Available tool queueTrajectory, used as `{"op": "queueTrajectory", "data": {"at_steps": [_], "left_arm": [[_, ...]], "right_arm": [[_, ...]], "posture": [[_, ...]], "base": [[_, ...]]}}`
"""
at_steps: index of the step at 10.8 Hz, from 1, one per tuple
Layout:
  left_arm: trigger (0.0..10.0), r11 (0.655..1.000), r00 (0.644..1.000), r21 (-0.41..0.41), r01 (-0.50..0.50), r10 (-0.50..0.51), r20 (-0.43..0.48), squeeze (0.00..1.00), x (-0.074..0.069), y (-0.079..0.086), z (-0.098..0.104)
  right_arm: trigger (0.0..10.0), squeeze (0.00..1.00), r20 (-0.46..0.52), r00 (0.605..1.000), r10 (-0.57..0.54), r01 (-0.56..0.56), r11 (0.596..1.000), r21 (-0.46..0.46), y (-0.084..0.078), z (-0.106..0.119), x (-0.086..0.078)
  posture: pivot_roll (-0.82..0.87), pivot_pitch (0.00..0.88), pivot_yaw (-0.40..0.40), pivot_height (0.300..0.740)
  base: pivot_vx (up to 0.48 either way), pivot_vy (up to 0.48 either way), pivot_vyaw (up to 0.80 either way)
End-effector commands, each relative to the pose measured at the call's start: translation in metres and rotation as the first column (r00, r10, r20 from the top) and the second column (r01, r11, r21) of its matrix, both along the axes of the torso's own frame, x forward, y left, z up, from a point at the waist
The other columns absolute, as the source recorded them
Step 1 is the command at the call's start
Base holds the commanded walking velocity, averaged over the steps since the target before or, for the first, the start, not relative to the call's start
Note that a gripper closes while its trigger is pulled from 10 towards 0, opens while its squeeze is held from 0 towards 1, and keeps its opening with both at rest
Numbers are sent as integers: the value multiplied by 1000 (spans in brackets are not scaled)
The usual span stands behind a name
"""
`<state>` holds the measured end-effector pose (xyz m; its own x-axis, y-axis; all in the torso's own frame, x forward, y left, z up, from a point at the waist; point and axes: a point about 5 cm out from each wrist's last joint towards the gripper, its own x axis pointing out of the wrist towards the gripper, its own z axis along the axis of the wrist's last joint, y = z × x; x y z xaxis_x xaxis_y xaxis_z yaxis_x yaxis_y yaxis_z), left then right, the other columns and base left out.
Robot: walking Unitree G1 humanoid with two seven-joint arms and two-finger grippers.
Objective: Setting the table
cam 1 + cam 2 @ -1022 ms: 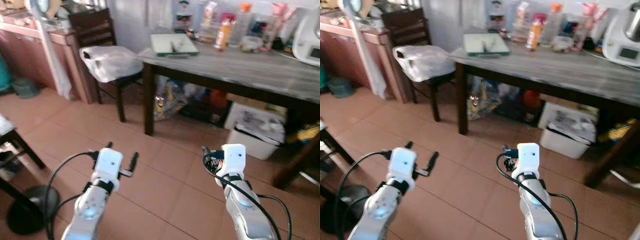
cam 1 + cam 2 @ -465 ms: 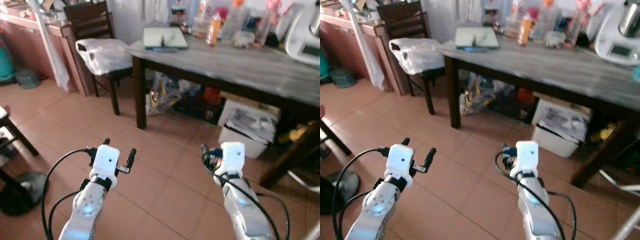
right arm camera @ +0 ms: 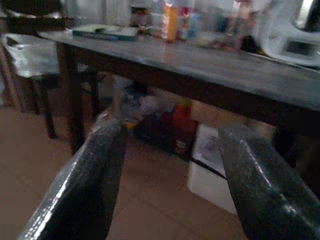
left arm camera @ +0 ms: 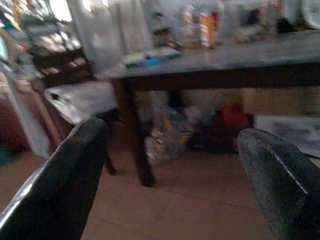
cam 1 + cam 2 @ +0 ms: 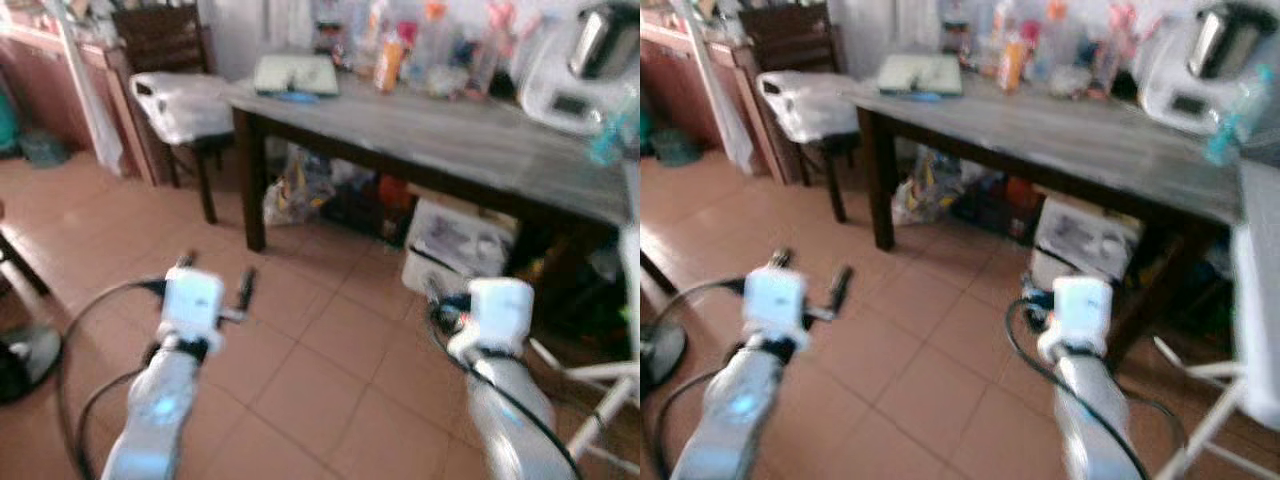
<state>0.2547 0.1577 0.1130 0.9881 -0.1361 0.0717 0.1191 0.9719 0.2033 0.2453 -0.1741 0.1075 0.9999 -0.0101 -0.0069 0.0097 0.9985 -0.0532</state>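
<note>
A dark-legged table with a grey top (image 5: 460,140) stands ahead, across the tiled floor. At its far left corner lies a pale green board (image 5: 295,74). Bottles (image 5: 388,60) and a white kitchen appliance (image 5: 560,75) crowd its back edge. My left gripper (image 5: 216,275) is held over the floor, short of the table, open and empty; the left wrist view has its fingers (image 4: 55,190) wide apart. My right gripper (image 3: 170,165) is also open with nothing between its fingers (image 3: 90,185), and it faces the table's underside.
A dark chair carrying a white plastic bag (image 5: 180,100) stands at the table's left end. Bags and a white box (image 5: 455,240) sit under the table. A black round base (image 5: 20,365) lies at the left, and a white frame (image 5: 600,400) stands at the right.
The whole picture has shifted and blurred: the camera has turned right. Both arms have risen a little, grippers still open.
</note>
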Motion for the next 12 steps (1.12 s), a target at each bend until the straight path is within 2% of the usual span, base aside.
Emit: {"op": "queueTrajectory", "data": {"at_steps": [1, 2, 5, 8, 12], "left_arm": [[10000, 1000, 1000, 20, 3, -2, -26, 0, -8, 3, -5], [10000, 1000, 999, 27, -4, 6, -52, 0, -13, 8, -12], [10000, 1000, 997, 26, 2, 0, -74, 0, -14, 5, -16], [10000, 999, 996, 38, -2, 6, -87, 0, -23, 9, -18], [10000, 999, 996, 37, -23, 26, -91, 0, -26, 11, -19]], "right_arm": [[10000, 0, -9, 1000, -24, 24, 999, -25, -7, 3, -11], [10000, 0, -20, 999, -29, 29, 999, -30, -11, 2, -15], [10000, 0, -62, 998, -13, 9, 998, -62, -16, 2, -25], [10000, 0, -64, 998, -5, 1, 998, -64, -15, 4, -26], [10000, 0, -74, 997, 12, -16, 998, -57, -11, 3, -22]], "posture": [[98, 0, -13, 740], [93, 0, -11, 740], [87, 0, -16, 740], [92, 0, -14, 740], [100, 0, -17, 740]], "base": [[0, -337, 0], [0, -337, 0], [0, -304, 0], [0, -256, 0], [0, 0, 0]]}}
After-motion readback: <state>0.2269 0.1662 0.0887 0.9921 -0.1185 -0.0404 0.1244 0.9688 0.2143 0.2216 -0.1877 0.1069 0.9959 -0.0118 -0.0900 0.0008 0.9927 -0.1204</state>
